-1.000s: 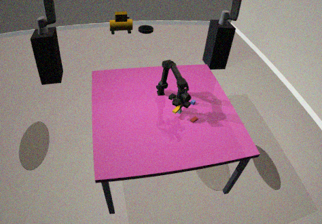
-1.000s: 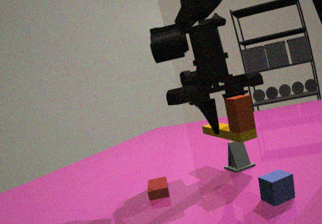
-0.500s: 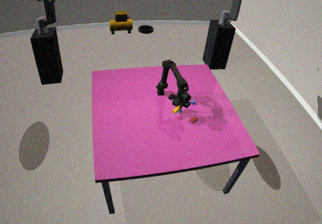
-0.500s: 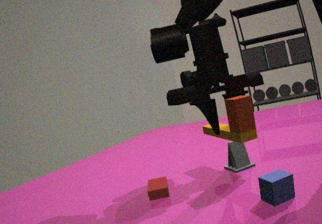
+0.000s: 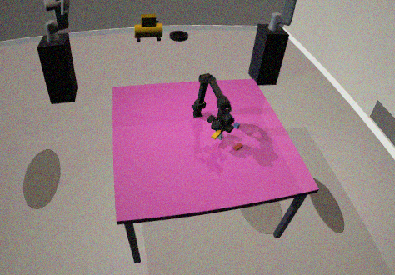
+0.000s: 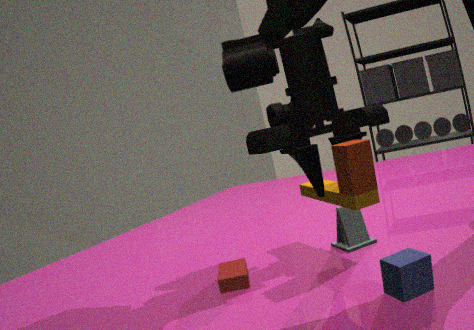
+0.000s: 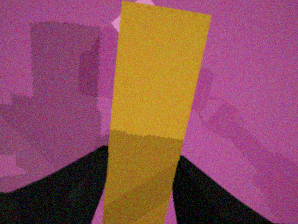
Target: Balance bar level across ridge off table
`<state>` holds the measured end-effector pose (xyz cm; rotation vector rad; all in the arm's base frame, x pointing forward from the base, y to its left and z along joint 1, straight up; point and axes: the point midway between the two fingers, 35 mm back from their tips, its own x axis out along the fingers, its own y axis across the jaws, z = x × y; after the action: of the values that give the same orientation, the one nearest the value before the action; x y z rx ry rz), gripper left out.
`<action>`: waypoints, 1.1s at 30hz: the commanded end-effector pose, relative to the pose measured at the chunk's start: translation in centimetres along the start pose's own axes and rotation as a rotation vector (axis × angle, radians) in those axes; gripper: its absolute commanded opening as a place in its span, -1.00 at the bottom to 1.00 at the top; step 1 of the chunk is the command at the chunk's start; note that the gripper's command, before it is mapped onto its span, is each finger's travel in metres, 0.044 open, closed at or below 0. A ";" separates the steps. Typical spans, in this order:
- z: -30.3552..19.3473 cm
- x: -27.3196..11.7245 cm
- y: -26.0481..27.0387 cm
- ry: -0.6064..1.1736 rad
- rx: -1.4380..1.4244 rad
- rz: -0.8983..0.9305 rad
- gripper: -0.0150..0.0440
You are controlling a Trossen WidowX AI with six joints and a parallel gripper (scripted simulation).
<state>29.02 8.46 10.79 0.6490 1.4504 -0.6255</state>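
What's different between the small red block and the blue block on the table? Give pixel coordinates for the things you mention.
Color: the small red block (image 5: 237, 147) (image 6: 233, 276) is red, while the blue block (image 5: 237, 125) (image 6: 407, 275) is blue.
Size: the blue block looks the larger of the two in the exterior view, though it may simply be nearer.
Place: the blue block is nearer the arm's gripper (image 6: 332, 194) in the top view; the small red block is farther off.
Both sit on the pink table (image 5: 167, 178) (image 6: 165, 244).
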 end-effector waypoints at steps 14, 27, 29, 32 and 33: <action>-0.1 0.2 0.0 0.003 0.000 0.003 -0.49; -0.1 0.3 0.0 0.003 0.000 0.003 -0.49; -0.1 0.3 0.0 0.003 0.000 0.003 -0.49; -0.1 0.3 0.0 0.003 0.000 0.003 -0.49; -0.1 0.3 0.0 0.003 0.000 0.003 -0.49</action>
<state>29.02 8.46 10.53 0.6493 1.4499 -0.6251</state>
